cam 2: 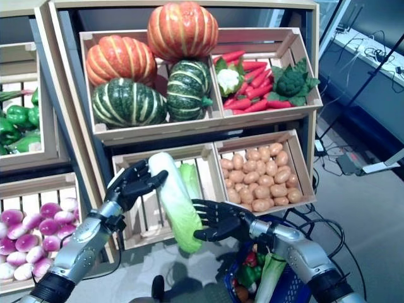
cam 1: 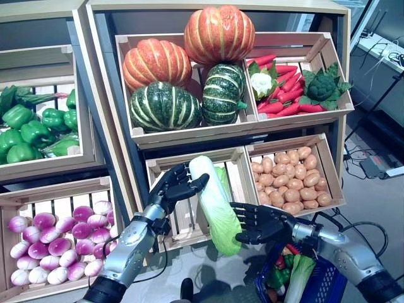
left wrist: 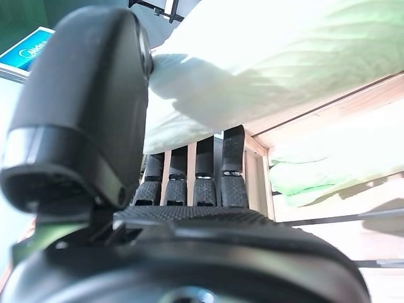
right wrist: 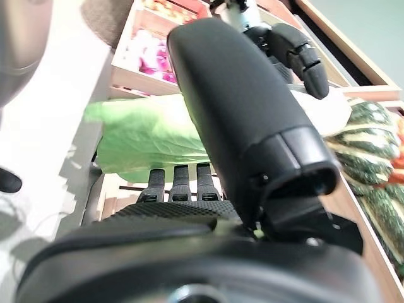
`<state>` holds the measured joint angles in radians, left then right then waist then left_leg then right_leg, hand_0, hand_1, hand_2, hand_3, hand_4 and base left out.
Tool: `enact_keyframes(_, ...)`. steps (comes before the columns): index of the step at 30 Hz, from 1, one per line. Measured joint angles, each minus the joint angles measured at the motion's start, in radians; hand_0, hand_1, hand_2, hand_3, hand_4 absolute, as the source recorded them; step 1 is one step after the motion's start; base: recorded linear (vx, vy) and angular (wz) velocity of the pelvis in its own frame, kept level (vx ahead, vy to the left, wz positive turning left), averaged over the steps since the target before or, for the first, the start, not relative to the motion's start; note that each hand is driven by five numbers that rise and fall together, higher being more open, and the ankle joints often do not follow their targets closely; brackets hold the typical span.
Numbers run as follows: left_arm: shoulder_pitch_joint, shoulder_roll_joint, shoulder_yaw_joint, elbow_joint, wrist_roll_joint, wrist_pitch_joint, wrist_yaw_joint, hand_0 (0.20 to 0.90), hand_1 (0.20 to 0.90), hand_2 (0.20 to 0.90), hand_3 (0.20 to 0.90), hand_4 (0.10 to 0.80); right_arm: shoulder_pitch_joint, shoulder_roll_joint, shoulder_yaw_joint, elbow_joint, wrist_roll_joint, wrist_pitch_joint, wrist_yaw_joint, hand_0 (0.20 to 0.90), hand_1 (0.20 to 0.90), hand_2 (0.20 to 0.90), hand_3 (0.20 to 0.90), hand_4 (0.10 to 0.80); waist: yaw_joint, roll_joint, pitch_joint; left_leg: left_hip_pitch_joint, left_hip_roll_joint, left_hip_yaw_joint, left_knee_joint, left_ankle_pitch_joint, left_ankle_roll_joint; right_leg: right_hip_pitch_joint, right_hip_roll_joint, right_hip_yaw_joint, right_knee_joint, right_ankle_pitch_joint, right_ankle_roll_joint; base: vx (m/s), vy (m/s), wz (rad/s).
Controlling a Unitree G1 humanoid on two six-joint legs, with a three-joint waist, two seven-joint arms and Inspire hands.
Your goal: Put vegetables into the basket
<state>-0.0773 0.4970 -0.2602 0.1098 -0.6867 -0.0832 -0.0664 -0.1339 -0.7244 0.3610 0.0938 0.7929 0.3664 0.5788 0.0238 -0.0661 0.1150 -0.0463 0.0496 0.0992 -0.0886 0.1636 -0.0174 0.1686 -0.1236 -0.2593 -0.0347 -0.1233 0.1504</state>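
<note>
Left hand grasps napa cabbage [cam 1: 213, 202] — curled round white stem; right hand [cam 1: 260, 222] open beside leafy end.

The basket [cam 1: 328, 284] runs off the bottom edge, its near wall unseen. The left hand [cam 1: 178, 185] covers part of the cabbage [cam 1: 214, 202]. The onion crate [cam 1: 57, 208] is cut off at the left.

— Cabbage [cam 1: 214, 202]?
— Long napa, white stalk end up, green leafy end down — tilted, held in front of lower crate.
— Basket [cam 1: 328, 284]?
— Blue, bottom right, w/ veg already inside, below cabbage.
</note>
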Motion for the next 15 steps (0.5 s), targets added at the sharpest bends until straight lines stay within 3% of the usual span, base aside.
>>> enact_keyframes(15, -0.004, 0.032, 0.001, 0.000, -0.035, 0.003, 0.001, 0.300, 0.300, 0.300, 0.300, 0.400, -0.098, -0.012, 0.052, 0.000, 0.055, 0.109, 0.017, 0.900, 0.900, 0.900, 0.900, 0.800, 0.012, 0.011, -0.021, 0.001, -0.005, -0.009, 0.000, 0.000, 0.000, 0.014, 0.001, 0.001, -0.015, 0.001, -0.001, 0.000, 0.004, 0.02)
